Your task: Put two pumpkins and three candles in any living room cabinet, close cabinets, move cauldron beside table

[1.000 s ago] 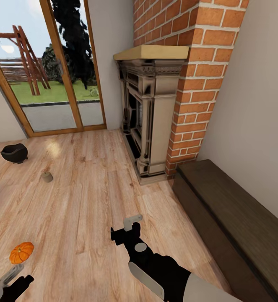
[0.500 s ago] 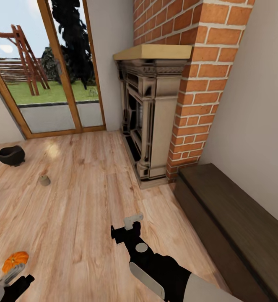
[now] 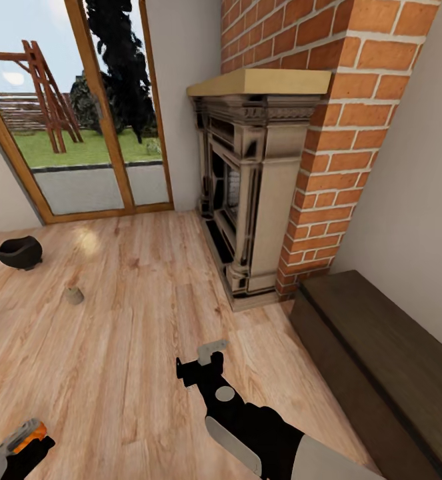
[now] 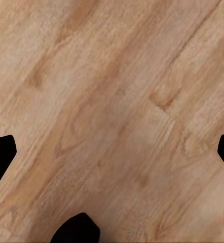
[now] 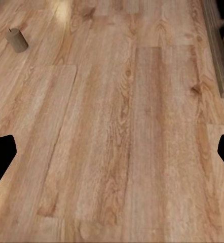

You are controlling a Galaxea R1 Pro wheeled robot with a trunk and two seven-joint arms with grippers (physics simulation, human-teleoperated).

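The black cauldron [image 3: 19, 252] sits on the wood floor at the far left, near the glass door. One beige candle [image 3: 74, 295] stands on the floor a little nearer to me, and the right wrist view also catches this candle [image 5: 16, 39]. A sliver of an orange pumpkin [image 3: 33, 436] peeks out behind my left gripper [image 3: 11, 445] at the bottom left. The left gripper [image 4: 112, 152] is open over bare floor. My right gripper [image 3: 207, 357] hangs open above the floor, mid-room. The dark-brown cabinet [image 3: 381, 360] runs along the right wall, its top bare.
A brick chimney with an ornate fireplace [image 3: 247, 193] stands ahead, just left of the cabinet's far end. A wood-framed glass door [image 3: 81, 133] fills the back left. Open wood floor [image 3: 141, 333] lies between me, the candle and the cauldron.
The whole view has shifted, so the camera moved: fireplace and cabinet sit further right, and the pumpkin has slid down to the bottom-left corner behind my left gripper. Both arms hold their pose.
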